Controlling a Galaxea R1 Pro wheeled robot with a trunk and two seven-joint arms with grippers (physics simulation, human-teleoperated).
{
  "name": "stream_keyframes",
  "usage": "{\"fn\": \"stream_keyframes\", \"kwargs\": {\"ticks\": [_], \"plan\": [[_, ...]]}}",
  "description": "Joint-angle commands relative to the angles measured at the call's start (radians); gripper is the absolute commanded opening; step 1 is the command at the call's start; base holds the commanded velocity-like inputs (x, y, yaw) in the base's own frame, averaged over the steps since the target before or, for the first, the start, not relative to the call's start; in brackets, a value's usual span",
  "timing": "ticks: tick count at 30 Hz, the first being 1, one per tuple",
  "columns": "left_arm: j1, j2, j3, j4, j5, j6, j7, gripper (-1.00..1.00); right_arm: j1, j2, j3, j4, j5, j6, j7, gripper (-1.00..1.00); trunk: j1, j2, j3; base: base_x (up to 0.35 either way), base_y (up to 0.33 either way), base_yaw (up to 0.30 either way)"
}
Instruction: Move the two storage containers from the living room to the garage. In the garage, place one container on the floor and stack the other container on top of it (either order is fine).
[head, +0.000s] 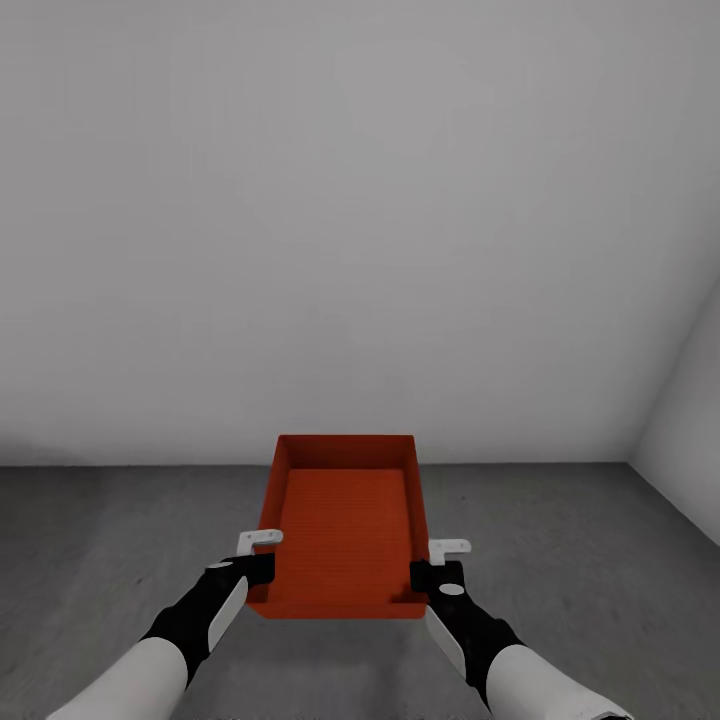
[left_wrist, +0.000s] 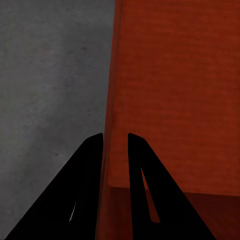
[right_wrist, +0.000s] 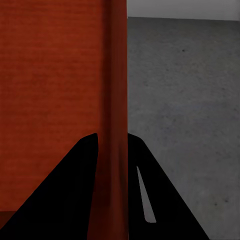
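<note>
Both grippers, left gripper (head: 262, 552) and right gripper (head: 442, 560), are clamping a storage container's (head: 345, 520) side walls above the garage floor (head: 120, 530); placing and stacking are remaining.

The storage container (head: 345, 520) looks like matt red-orange plastic with fine ribbing; the floor (head: 590, 560) is mottled grey concrete.

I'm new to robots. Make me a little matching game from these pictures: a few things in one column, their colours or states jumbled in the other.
Things:
1. bin
2. floor
3. wall
4. left gripper

Descriptions:
A. pale grey
B. fingers clamped on a side wall of the bin
C. red-orange, lidless
D. dark grey concrete

Pairs: 1-C, 2-D, 3-A, 4-B
</note>
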Motion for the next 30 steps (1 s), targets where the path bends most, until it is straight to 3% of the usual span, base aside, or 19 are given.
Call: {"fn": "stream_keyframes", "kwargs": {"ticks": [1, 30], "plan": [[-0.001, 0.008, 0.02, -0.005, -0.006, -0.045, 0.015, -1.0, 0.0, -0.001, 0.02, 0.001, -0.029, 0.002, 0.002, -1.0, 0.0, -0.001, -0.003, 0.0, 0.0, 0.0], [-0.001, 0.008, 0.02, -0.005, -0.006, -0.046, 0.015, -1.0, 0.0, -0.001, 0.021, 0.001, -0.029, 0.002, 0.002, -1.0, 0.0, -0.001, -0.05, 0.0, 0.0, 0.0]]}}
